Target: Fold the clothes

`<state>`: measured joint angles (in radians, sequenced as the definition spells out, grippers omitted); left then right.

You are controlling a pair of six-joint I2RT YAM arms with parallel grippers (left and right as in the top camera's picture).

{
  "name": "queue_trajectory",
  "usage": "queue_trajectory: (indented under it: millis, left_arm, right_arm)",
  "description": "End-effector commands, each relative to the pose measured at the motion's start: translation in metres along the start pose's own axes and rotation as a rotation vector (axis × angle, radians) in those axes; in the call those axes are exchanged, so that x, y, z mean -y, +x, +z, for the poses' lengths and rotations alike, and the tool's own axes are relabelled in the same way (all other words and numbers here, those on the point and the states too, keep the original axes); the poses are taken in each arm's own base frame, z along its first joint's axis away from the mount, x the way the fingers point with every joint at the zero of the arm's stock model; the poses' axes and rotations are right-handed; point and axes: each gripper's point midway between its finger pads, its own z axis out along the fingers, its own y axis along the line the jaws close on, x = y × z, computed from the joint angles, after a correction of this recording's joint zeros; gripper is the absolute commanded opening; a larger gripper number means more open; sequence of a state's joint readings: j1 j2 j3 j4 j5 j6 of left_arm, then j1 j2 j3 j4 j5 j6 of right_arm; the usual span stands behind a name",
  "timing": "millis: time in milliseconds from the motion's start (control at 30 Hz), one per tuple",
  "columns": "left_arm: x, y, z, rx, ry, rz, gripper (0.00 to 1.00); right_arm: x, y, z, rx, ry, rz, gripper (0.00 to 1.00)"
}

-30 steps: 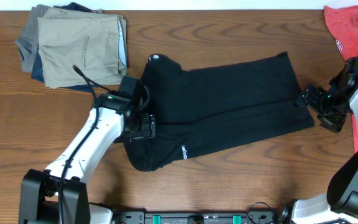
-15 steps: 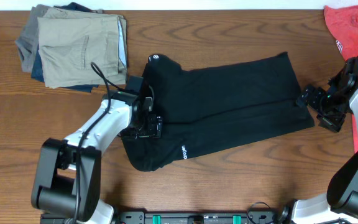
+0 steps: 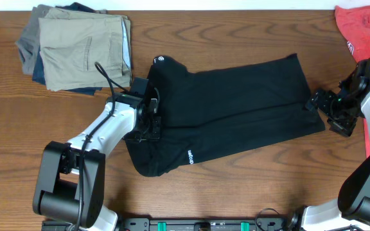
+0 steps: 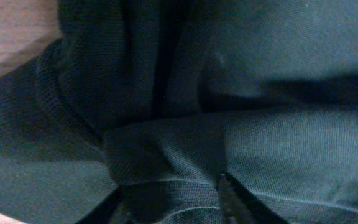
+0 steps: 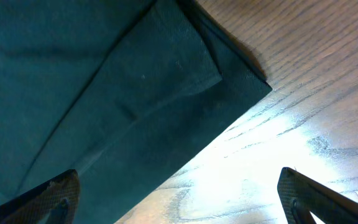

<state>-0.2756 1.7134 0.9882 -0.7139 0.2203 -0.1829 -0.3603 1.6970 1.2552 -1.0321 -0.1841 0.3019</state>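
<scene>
Overhead, the black garment (image 3: 236, 109) lies spread across the middle of the wooden table (image 3: 31, 128), its long side running from lower left to upper right, a small white round logo (image 3: 160, 60) at its upper left corner and a strip of tiny white print (image 3: 189, 157) near the lower edge. The left gripper (image 3: 151, 125) sits on the garment's left edge; from the left wrist view its fingers (image 4: 229, 196) stand close together with a bunched ridge of the dark fabric between them, not yet pinched. The right gripper (image 3: 320, 102) is at the garment's right end, and from the right wrist view its fingers (image 5: 55, 193) are spread wide, one over the cloth and one over bare wood, holding nothing, with the garment's folded corner in front of them. A stack of folded trousers (image 3: 76, 48) rests at the far left corner, close to the garment, and a red shirt (image 3: 361, 29) lies at the far right corner.
</scene>
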Motion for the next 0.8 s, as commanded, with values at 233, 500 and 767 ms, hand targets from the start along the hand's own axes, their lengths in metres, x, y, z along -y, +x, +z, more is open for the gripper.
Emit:
queue_trajectory:
  millis: [233,500,767]
  left_arm:
    - [0.005,-0.021,-0.015,0.104,0.02,-0.059,0.15]
    - [0.015,-0.045,-0.019,0.197,0.072,-0.104,0.13]
    - [0.023,-0.071,-0.026,0.304,0.115,-0.134,0.13]
  right_arm:
    - [-0.006,0.005,0.004,-0.016,-0.005,-0.038,0.99]
    - [-0.006,0.006,0.004,-0.017,-0.005,-0.037,0.99]
    - [-0.006,0.006,0.004,-0.018,-0.005,-0.038,0.99]
